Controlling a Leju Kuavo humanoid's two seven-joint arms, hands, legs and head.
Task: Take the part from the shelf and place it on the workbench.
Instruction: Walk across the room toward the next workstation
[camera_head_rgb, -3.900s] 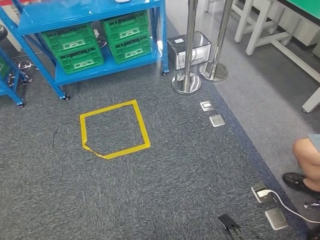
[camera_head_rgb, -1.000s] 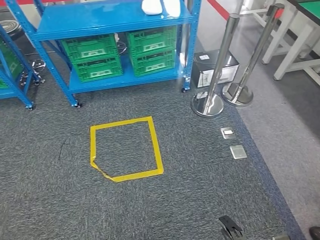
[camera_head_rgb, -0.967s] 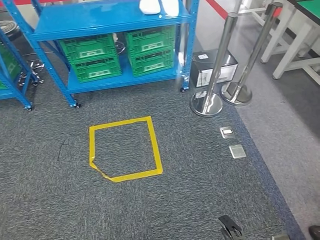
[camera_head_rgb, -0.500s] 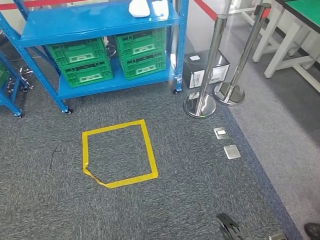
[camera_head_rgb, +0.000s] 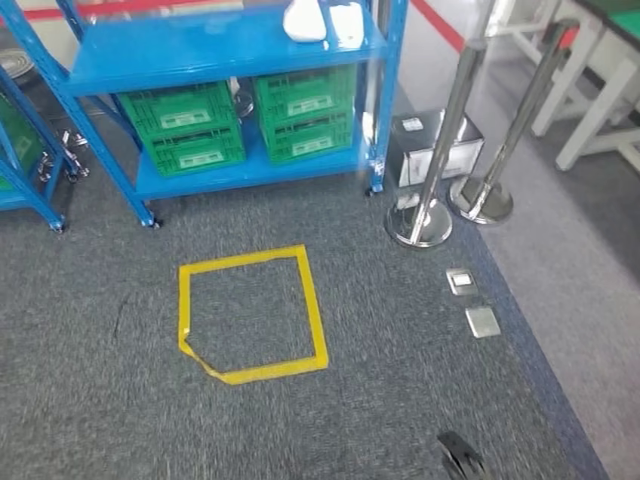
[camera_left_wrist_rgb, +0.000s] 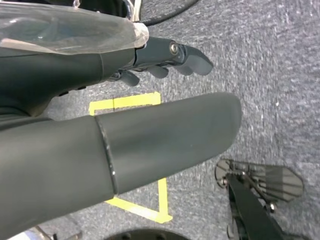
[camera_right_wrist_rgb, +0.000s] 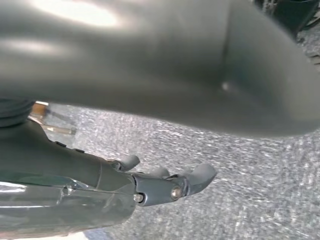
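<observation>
One white part lies on the upper board of a blue shelf (camera_head_rgb: 196, 48) at the top of the head view. My left hand (camera_left_wrist_rgb: 151, 100) hangs over grey carpet, thumb straight and fingers (camera_left_wrist_rgb: 177, 54) stretched out, holding nothing. My right hand (camera_right_wrist_rgb: 162, 150) also hangs above the carpet with its fingers (camera_right_wrist_rgb: 188, 182) extended and nothing in it.
Four green crates (camera_head_rgb: 185, 125) (camera_head_rgb: 308, 110) stand on the shelf's lower board. A yellow tape square (camera_head_rgb: 250, 312) marks the carpet before the shelf. Two steel barrier posts (camera_head_rgb: 423, 215) and a dark box (camera_head_rgb: 434, 145) stand to the right. White table legs (camera_head_rgb: 596, 110) rise far right.
The whole picture shifts between frames as the camera moves: the shelf and its white part have come more into sight than 3.9 s ago. The seated person's leg has dropped from sight.
</observation>
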